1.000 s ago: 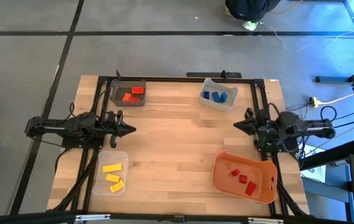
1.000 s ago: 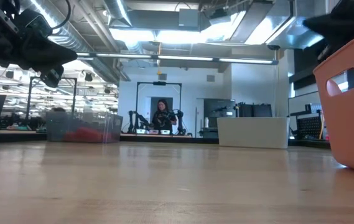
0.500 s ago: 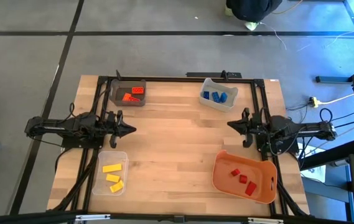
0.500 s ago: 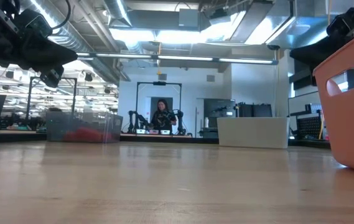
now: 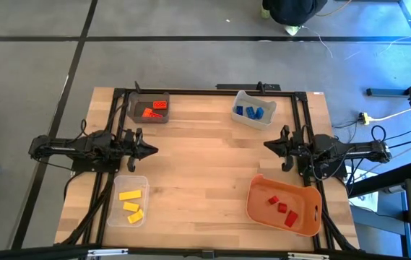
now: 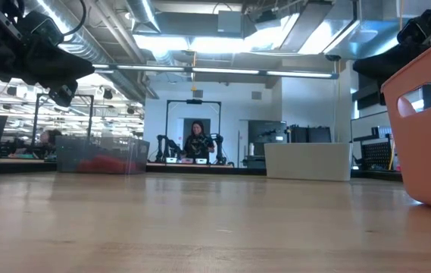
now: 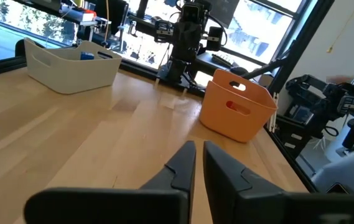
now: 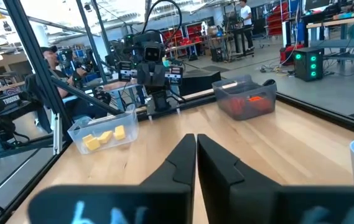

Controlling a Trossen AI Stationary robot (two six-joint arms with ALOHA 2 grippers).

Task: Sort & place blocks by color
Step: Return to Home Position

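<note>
Left claw point(image 5: 152, 150), right claw point(image 5: 267, 144) pinched narrow at opposite bench point(image 5: 205, 173) edges, open wood between; red studded plastic bricks point(image 5: 281, 205) strung diagonally in orange bin point(image 5: 259, 185).

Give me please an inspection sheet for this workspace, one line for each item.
Surface: wooden table, no blocks loose on it.
Job's things: yellow blocks in clear bin; blue blocks in white bin; red blocks in grey bin; red blocks in orange bin.
Clutter: nothing seen.
Grippers: left gripper and right gripper shut, empty, at the table's sides.
Cables: cables on the floor beside the right arm.
Surroundings: person far behind the table.
</note>
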